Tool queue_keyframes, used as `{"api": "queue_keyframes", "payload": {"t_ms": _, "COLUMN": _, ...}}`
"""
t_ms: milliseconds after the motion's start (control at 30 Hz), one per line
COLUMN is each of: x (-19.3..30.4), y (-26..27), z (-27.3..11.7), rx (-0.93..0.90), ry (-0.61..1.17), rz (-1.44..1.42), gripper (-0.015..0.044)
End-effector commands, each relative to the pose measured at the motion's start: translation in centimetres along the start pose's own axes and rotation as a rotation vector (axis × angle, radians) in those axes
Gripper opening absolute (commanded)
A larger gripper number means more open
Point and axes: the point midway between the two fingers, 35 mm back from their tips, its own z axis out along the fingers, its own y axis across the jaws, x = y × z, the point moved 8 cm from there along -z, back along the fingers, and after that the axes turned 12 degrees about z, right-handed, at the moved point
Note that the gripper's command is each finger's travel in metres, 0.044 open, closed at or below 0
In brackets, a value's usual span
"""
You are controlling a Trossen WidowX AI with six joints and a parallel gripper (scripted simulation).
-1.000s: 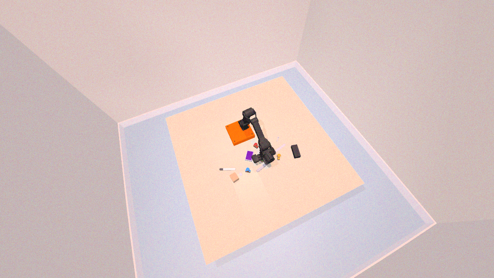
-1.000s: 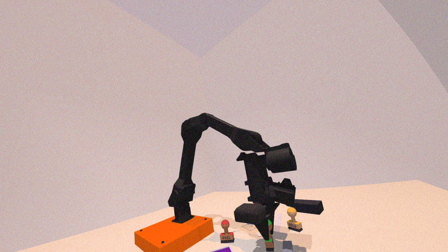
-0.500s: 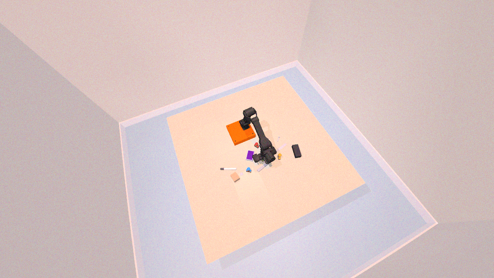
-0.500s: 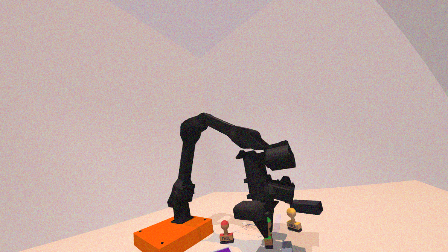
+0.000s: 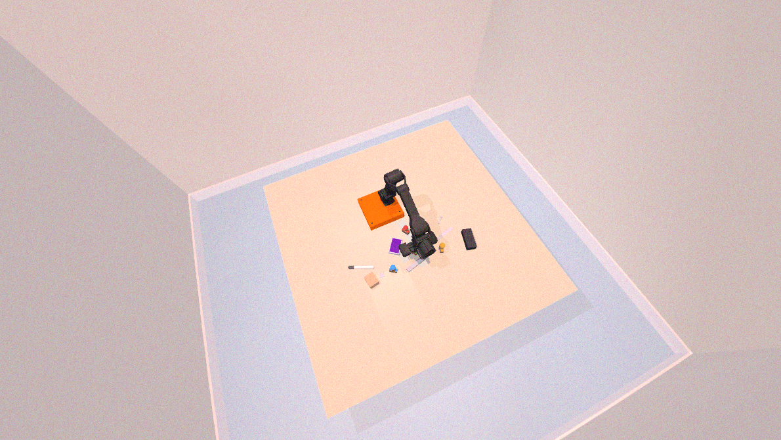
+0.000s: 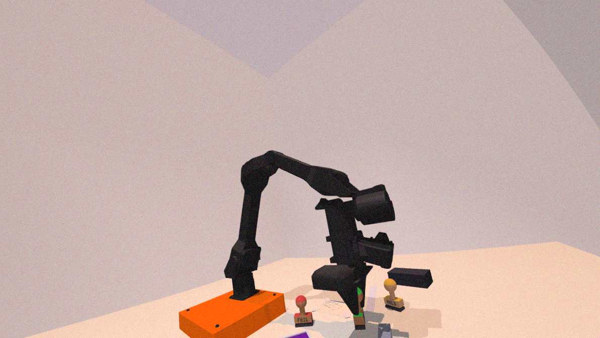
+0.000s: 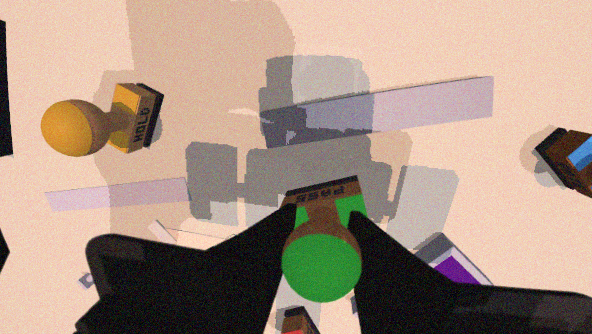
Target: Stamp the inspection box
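My gripper (image 6: 359,308) (image 7: 322,216) is shut on the PASS stamp (image 6: 359,320) (image 7: 321,267), fingers on both sides of its brown neck below the green knob. The stamp is roughly upright and hangs a little above the bench, its dark face down. The purple ink pad (image 5: 395,245) (image 6: 298,335) (image 7: 455,272) lies beside the gripper, partly behind a finger in the wrist view. A pale card with thin printed lines (image 6: 331,305) lies between the FAIL stamp (image 5: 405,229) (image 6: 303,319) and the gripper; most of it is hidden in the wrist view.
The yellow HOLD stamp (image 5: 442,246) (image 6: 390,289) (image 7: 75,127) and a blue-topped stamp (image 5: 392,268) (image 7: 575,162) stand nearby. A long pale strip (image 7: 430,102) lies ahead. A black block (image 5: 468,238) (image 6: 409,277), a marker (image 5: 363,266) and a tan block (image 5: 371,280) lie farther out.
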Motion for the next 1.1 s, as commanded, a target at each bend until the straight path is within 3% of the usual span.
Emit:
{"api": "queue_keyframes", "payload": {"t_ms": 0, "x": 0.0, "y": 0.0, "z": -0.3, "rx": -0.007, "ry": 0.002, "rz": -0.003, "gripper": 0.0000}}
{"api": "queue_keyframes", "payload": {"t_ms": 1067, "x": 0.0, "y": 0.0, "z": -1.8, "rx": -0.011, "ry": 0.002, "rz": -0.003, "gripper": 0.0000}}
